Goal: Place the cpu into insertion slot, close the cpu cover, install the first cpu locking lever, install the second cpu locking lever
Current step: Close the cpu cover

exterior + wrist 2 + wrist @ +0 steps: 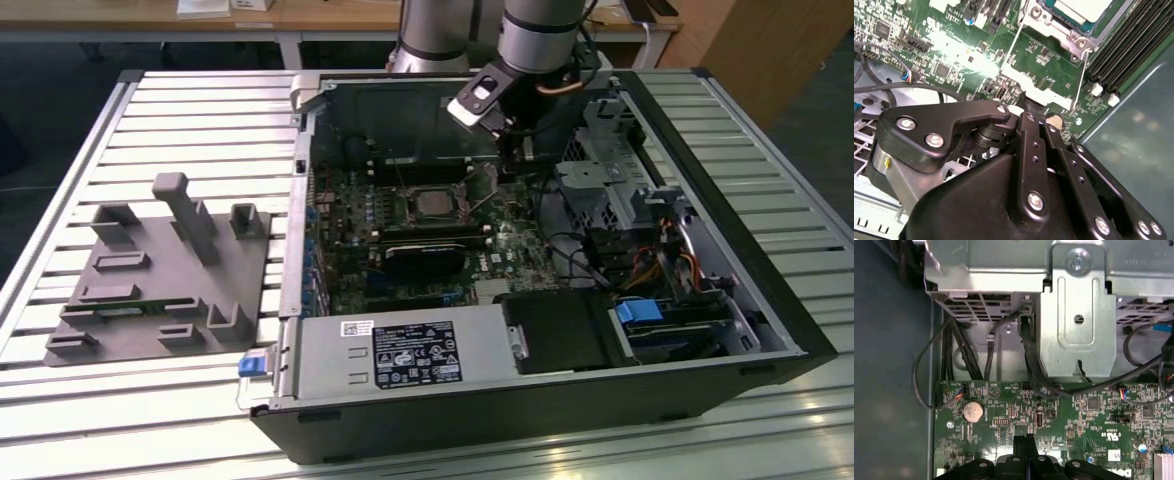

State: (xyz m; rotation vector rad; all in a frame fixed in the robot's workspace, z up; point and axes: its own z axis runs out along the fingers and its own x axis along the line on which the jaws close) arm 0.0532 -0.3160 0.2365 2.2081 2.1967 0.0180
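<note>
While the arm reached down into the open computer case (754,300), the gripper (497,180) hung low over the green circuit board (514,250), just to the exterior view's right of the insertion slot (430,205) and slightly farther back. In both wrist views its fingers (1026,441) were drawn together with no gap showing between them. Whether they pinched anything thin, I could not tell. Nor could I tell if the tip touched the board.

In the second wrist view the cpu (1081,6) sat in the slot, its pale metal top uncovered, the cpu cover (1064,31) standing open, swung out toward the gripper. The two thin sides of the open cover reached back toward the gripper. Whether either locking lever was hooked down could not be made out. Long black card slots (1129,45) lay beside the socket.

In the first wrist view a coin battery (973,411) sat on the board near the fingertips, with black cables (1029,355) climbing to a metal drive cage (1074,300) beyond.

The case lay on a slatted metal table (174,110). A grey fixture block (134,290) stood well apart, on the exterior view's left.
</note>
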